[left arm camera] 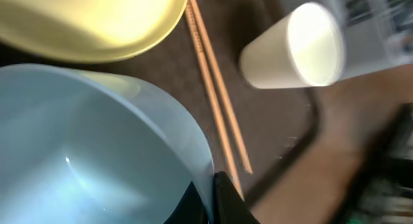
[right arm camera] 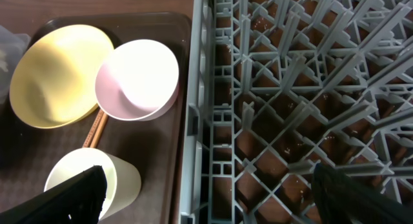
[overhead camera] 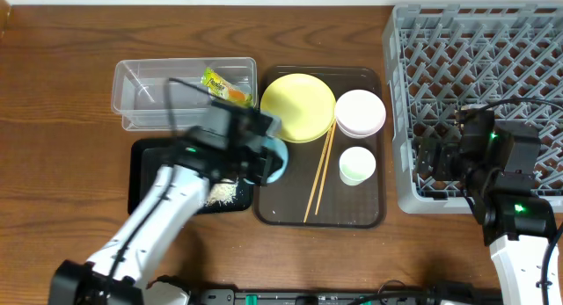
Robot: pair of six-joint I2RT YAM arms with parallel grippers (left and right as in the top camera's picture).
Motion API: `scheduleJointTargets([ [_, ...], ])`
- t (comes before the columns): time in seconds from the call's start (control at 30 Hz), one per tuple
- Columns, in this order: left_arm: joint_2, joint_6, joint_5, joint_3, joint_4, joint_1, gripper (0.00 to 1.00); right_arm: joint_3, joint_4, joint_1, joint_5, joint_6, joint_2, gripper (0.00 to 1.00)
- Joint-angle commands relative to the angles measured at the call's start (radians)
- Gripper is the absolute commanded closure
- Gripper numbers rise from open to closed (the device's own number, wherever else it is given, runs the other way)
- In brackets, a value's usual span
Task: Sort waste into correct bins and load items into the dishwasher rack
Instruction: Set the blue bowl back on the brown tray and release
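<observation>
My left gripper (overhead camera: 262,154) is shut on the rim of the light blue bowl (overhead camera: 280,163), holding it over the edge between the black bin (overhead camera: 141,177) and the brown tray. The left wrist view shows the jaws (left arm camera: 213,198) pinching the bowl wall (left arm camera: 84,146). A rice-like pile (overhead camera: 224,192) lies in the black bin. The wrapper (overhead camera: 224,85) lies in the clear bin (overhead camera: 132,76). The yellow plate (overhead camera: 299,107), pinkish bowl (overhead camera: 361,112), white cup (overhead camera: 357,164) and chopsticks (overhead camera: 318,173) are on the tray. My right gripper (overhead camera: 440,160) is open and empty over the front left corner of the rack (overhead camera: 493,68). No napkin shows.
The dark brown tray (overhead camera: 369,213) lies between the bins and the rack. The right wrist view shows the rack wall (right arm camera: 193,121) right beside the tray, with the cup (right arm camera: 97,179) and pinkish bowl (right arm camera: 137,79) near it. Bare wood lies at the far left.
</observation>
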State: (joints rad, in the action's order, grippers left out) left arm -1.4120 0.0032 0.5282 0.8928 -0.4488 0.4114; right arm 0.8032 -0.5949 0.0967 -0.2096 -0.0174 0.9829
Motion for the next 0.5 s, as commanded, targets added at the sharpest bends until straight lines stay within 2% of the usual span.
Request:
scheduleJointTargets([
  [0.0, -0.063, -0.051, -0.312, 0.014, 0.031, 0.106, 0.94, 0.019, 0.000, -0.010, -0.005, 0.011, -0.003, 0.01],
  [0.27, -0.190, -0.077, -0.323, 0.014, 0.142, 0.236, 0.88, 0.019, -0.001, -0.010, -0.005, 0.011, -0.003, 0.01],
  [0.33, -0.194, -0.088, -0.323, 0.015, 0.150, 0.251, 0.79, 0.019, -0.001, -0.010, -0.005, 0.011, -0.003, 0.01],
  [0.4, -0.187, -0.089, -0.318, 0.025, 0.149, 0.255, 0.74, 0.019, -0.001, -0.010, -0.005, 0.011, -0.003, 0.01],
  [0.47, -0.171, -0.089, -0.294, 0.043, 0.147, 0.255, 0.60, 0.019, -0.001, -0.010, -0.005, 0.011, -0.003, 0.01],
])
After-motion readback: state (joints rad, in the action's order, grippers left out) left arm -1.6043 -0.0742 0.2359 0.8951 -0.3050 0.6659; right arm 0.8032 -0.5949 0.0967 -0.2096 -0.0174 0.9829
